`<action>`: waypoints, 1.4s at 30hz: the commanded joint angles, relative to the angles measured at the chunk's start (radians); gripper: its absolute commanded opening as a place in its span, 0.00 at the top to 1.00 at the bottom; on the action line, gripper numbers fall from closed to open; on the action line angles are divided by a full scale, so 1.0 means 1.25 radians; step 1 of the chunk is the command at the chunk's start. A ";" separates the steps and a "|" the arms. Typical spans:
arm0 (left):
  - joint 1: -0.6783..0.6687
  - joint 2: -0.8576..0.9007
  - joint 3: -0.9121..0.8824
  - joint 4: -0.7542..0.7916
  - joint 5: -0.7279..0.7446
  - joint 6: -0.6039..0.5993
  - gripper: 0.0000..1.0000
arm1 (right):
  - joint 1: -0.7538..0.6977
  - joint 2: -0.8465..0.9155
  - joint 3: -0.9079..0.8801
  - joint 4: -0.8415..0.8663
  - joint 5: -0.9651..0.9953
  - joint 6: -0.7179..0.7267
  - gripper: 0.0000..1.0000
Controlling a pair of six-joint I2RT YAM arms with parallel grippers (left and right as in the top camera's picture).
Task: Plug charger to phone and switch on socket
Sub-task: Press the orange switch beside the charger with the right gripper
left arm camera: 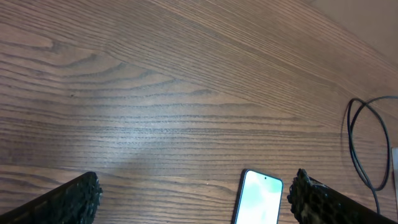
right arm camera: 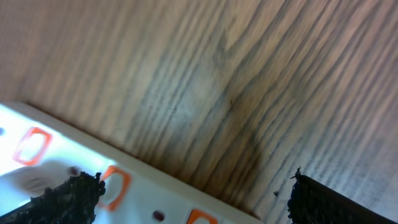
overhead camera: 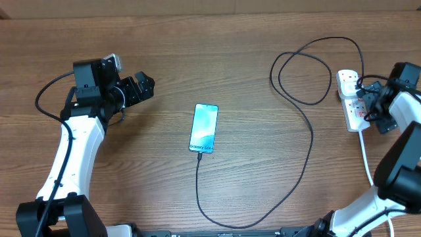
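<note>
The phone [overhead camera: 203, 128] lies face up mid-table, its blue-teal screen lit; its top end shows in the left wrist view [left arm camera: 259, 198]. The black charger cable [overhead camera: 299, 161] has its tip at the phone's near end, loops along the front and runs up to a white plug in the white socket [overhead camera: 352, 99] at the right. The socket's orange-red switches show in the right wrist view [right arm camera: 112, 186]. My left gripper [overhead camera: 141, 87] is open and empty, left of the phone. My right gripper [overhead camera: 370, 99] is open over the socket.
The socket's white cord [overhead camera: 366, 155] runs toward the front right. A loop of black cable [left arm camera: 367, 149] lies at the far right of the left wrist view. Bare wooden table [overhead camera: 217, 52] lies between the arms.
</note>
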 commanded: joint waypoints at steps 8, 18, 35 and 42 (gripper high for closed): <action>0.000 -0.012 0.003 0.001 -0.005 0.000 0.01 | -0.001 0.038 0.000 0.010 -0.058 0.002 0.00; 0.000 -0.012 0.003 0.001 -0.005 0.000 0.01 | -0.001 0.038 0.000 -0.030 -0.095 -0.005 0.00; 0.000 -0.012 0.003 0.001 -0.005 0.000 0.00 | -0.001 0.039 0.000 -0.065 -0.129 -0.066 0.00; 0.000 -0.012 0.003 0.001 -0.005 0.000 0.00 | 0.000 0.039 0.000 -0.070 -0.136 -0.089 0.00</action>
